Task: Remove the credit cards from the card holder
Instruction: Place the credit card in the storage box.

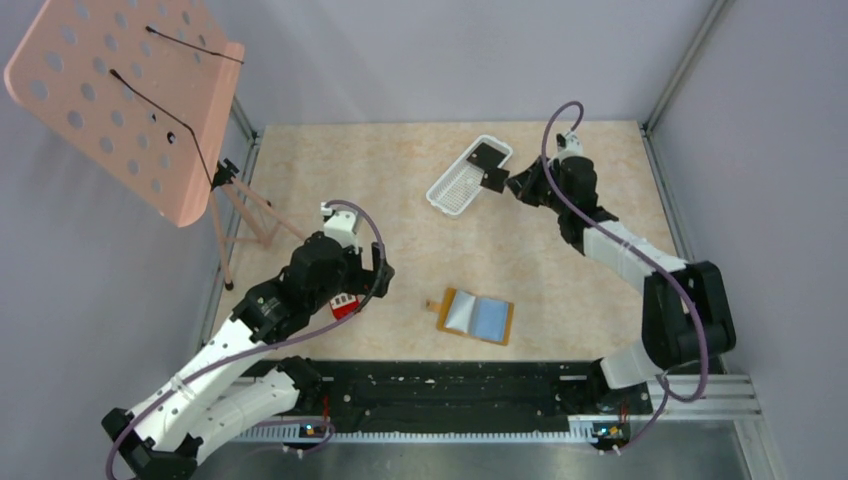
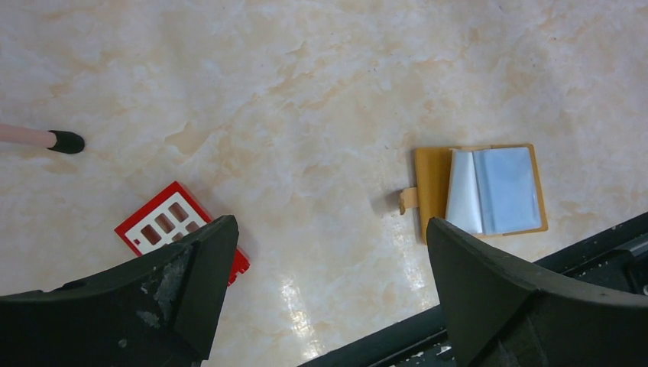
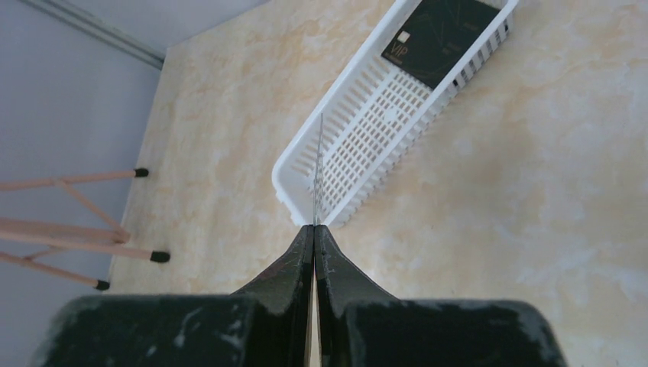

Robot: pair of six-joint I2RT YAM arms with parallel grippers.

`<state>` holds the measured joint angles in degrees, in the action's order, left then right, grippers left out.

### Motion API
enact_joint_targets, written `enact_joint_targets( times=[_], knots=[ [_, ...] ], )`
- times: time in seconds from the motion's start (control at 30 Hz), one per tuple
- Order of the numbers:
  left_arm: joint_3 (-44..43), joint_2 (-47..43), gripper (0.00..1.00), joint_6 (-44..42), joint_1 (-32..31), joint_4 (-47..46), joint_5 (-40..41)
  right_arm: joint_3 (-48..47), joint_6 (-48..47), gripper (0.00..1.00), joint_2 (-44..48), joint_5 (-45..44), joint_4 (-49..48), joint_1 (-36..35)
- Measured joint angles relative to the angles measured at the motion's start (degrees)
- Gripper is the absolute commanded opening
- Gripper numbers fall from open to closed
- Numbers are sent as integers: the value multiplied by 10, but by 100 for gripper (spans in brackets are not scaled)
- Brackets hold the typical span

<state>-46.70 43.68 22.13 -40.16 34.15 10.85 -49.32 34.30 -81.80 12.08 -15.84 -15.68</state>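
Marbled table (image 1: 400, 200): open card holder (image 1: 476, 317), white tray (image 1: 460, 185), red-and-white toy (image 2: 164, 220).

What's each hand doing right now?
Left hand: open, empty.
Right hand: closed on a card.

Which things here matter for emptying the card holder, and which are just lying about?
Job: card holder; thin card in the right gripper; black card in the white tray.
Lying about: pink stand, red-and-white toy.
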Motion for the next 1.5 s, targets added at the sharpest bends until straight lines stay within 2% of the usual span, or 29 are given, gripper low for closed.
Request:
enact_joint_targets(
  times=[0.33,0.43,0.53,0.67,1.13,1.27,1.5],
  knots=[
    [0,-50,98,-63,0,47,24,-200,93,0,-235,32,-40,51],
    [11,-97,98,-69,0,44,37,-259,118,0,-300,38,-47,55],
    [28,-156,97,-73,0,44,54,-278,148,0,-341,39,-57,57],
    [39,-207,96,-77,0,34,75,-299,180,0,-381,34,-57,59],
    [42,-188,95,-86,0,27,75,-311,265,0,-450,10,-121,68],
    [42,-188,95,-86,0,27,75,-311,279,13,-456,10,-124,74],
    [42,-188,95,-86,0,27,75,-315,285,19,-466,13,-129,77]
  ],
)
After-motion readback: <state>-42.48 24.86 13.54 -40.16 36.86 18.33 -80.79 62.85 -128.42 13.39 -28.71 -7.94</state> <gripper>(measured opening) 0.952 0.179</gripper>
